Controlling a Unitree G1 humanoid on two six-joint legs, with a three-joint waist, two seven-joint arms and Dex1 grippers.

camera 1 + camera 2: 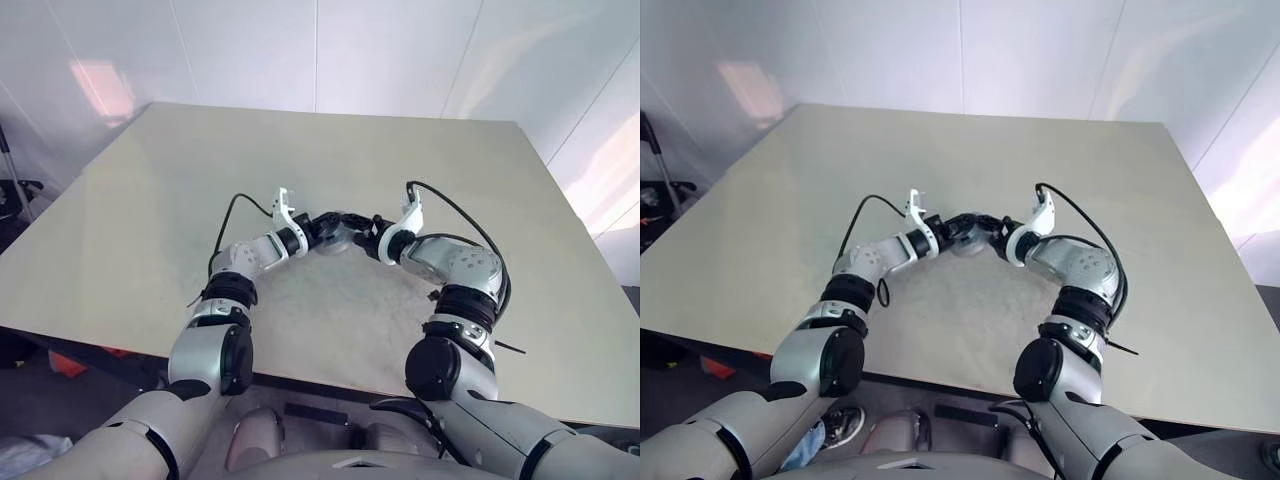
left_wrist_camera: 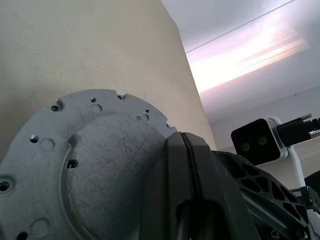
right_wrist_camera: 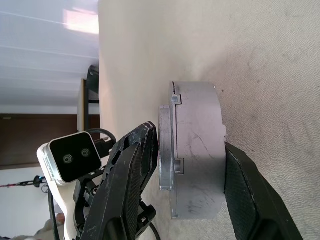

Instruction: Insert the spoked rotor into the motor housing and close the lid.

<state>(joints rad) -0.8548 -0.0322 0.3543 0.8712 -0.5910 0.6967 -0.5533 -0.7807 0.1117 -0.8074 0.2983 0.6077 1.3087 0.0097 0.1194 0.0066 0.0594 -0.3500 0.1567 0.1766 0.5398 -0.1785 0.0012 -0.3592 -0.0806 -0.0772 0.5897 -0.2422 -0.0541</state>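
Both arms meet over the middle of the surface point(image 1: 300, 160), the motor housing point(image 3: 200, 150) held flat between them, its axis roughly upright. My right gripper point(image 1: 368, 230) stands half spread across the housing end to end, one finger on the base, and looks clamped. The lid point(image 2: 75, 165) sits against the housing's open end, facing up. The left gripper point(image 2: 184, 145) has its fingers pressed together, empty, tips just at the lid's domed face. Seating the lid, I judge, calls for a push along that axis toward the table.
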